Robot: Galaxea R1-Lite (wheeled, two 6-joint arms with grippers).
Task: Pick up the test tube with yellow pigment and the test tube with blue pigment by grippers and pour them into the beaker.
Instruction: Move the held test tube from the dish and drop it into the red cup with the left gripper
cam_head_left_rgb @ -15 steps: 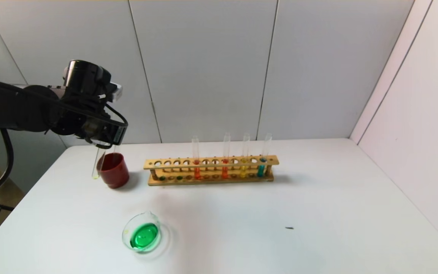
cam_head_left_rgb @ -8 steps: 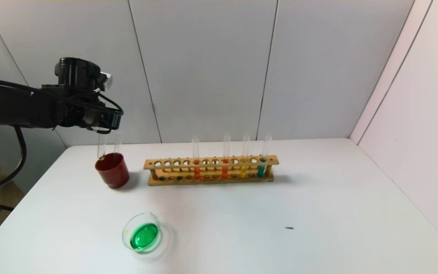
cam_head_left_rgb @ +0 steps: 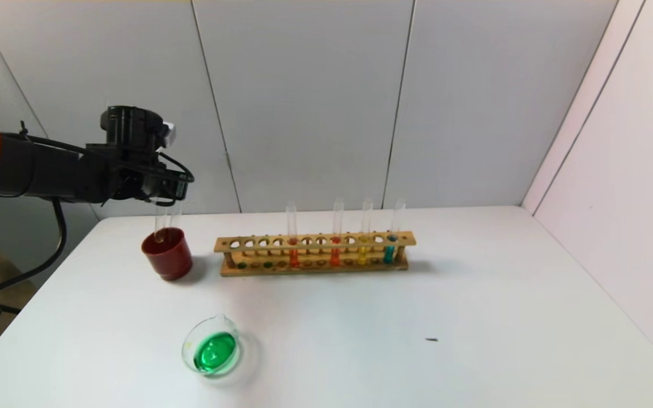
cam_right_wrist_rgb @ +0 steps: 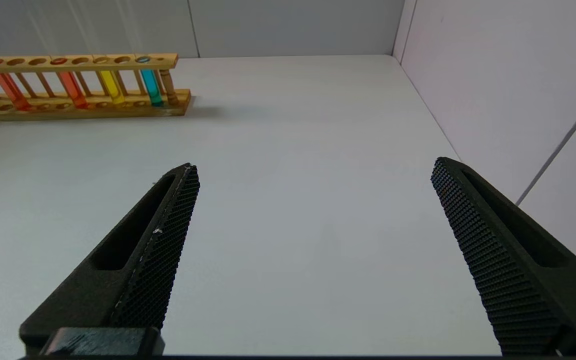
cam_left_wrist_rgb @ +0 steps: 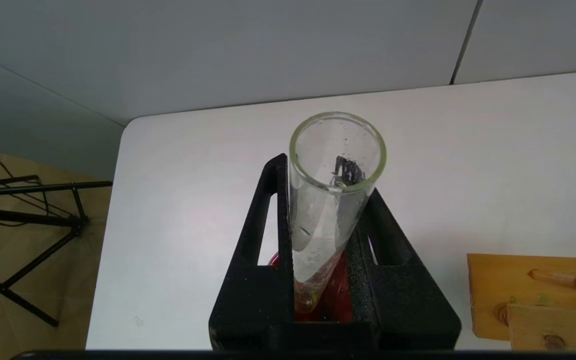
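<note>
My left gripper is shut on a nearly empty clear test tube with a trace of yellow at its bottom. It holds the tube upright, with the lower end inside the dark-red cup. The left wrist view shows the tube between the fingers with the cup below. A second empty tube stands in the cup. The beaker holds green liquid near the front. A blue-liquid tube stands in the rack. My right gripper is open and empty above the table.
The wooden rack also holds two red-orange tubes and a golden-yellow tube. It shows in the right wrist view and at the edge of the left wrist view. A small dark speck lies at the front right.
My left gripper carried the tube from a tilt just left of the cup to upright over it. It then lowered the tube's end into the cup.
</note>
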